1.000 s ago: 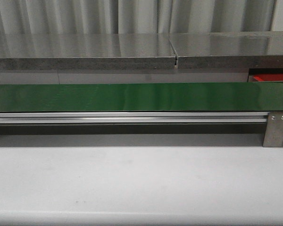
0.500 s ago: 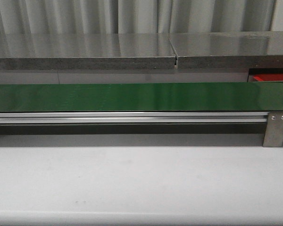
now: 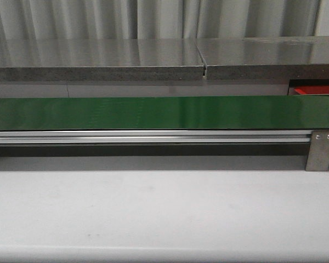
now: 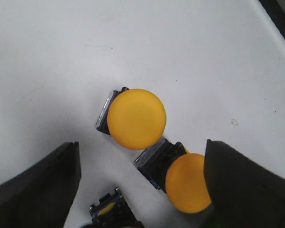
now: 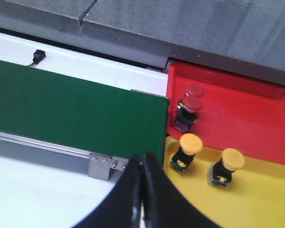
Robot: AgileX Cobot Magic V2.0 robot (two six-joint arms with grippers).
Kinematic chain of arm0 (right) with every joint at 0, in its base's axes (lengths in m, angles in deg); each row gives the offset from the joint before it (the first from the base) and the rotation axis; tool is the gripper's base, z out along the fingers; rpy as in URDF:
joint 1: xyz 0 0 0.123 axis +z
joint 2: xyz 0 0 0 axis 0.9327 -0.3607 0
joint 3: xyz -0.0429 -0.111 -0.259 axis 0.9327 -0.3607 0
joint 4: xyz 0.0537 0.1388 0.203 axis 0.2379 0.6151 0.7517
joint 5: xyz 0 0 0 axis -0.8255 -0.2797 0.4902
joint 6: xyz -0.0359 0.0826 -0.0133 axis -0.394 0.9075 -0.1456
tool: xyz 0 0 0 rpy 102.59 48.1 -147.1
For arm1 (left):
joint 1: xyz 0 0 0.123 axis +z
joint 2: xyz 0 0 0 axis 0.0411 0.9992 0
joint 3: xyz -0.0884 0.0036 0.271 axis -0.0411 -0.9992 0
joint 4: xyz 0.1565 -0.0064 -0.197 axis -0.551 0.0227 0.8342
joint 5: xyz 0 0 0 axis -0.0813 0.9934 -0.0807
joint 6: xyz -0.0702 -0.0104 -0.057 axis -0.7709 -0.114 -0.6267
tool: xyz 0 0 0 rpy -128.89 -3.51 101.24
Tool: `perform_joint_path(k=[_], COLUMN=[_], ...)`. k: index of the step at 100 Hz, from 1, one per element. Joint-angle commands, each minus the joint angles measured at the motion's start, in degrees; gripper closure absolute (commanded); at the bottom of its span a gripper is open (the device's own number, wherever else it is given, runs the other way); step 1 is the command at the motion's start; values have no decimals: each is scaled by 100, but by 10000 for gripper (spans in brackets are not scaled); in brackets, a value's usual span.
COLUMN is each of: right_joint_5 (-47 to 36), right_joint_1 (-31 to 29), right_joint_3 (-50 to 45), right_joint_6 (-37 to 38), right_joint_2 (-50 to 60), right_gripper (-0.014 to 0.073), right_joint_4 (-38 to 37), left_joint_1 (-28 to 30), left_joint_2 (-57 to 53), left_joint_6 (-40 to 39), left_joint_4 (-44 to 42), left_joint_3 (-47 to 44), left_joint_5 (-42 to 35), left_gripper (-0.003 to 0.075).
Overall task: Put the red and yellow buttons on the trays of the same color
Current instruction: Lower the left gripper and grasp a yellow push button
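In the left wrist view, my left gripper hangs open over a white table with yellow buttons below it. One yellow button lies just beyond the fingertips. A second yellow button lies between the jaws, its cap partly hidden by one finger. The black base of a third button shows at the frame edge. In the right wrist view, my right gripper is shut on nothing, near the belt's end. Past it, the red tray holds two red buttons, and the yellow tray holds two yellow buttons.
A green conveyor belt with a metal rail crosses the front view, ending at a bracket. A corner of the red tray shows behind it. A grey counter runs along the back. Neither arm shows in the front view.
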Motion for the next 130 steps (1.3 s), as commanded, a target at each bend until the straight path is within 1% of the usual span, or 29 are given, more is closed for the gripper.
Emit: perform_joint_path(k=[1,48,58,69,71,77,84,105,120,130], right_joint_5=[-358,-358,-358,-358,-358,-358,-358,-358,-358,-358], right_joint_1=[8,8,8,8,8,8,8,8,8,8], right_joint_3=[127,127,127,127,127,127,127,127,127,127], right_joint_6=[-41,-41,-41,-41,-41,-41,-41,-41,-41,-41], right_joint_2=[4,4,4,4,4,4,4,4,4,4], right_gripper=[684,684,684,684,684,684,684,684,684,684], right_joint_4=[33,33,33,33,33,33,33,33,33,33], left_joint_1=[20,43,56,56,56,56,56,56,65,65], left_joint_2=[-233,154,177,177,177,177,177,39,-355,-663], left_joint_6=[-147,-273,-273,-273,-273,-273,-273,-140,403,824], left_joint_4=[68,97,102,102,111,111,115,69,16,-174], left_joint_3=[240,240,240,240,240,240,240,240,240,240], left_joint_5=[-267,-776,-834,-908,-908,-908,-883,-669,-471,-235], left_gripper=[198,204,242,354,384,431,462,470,470,472])
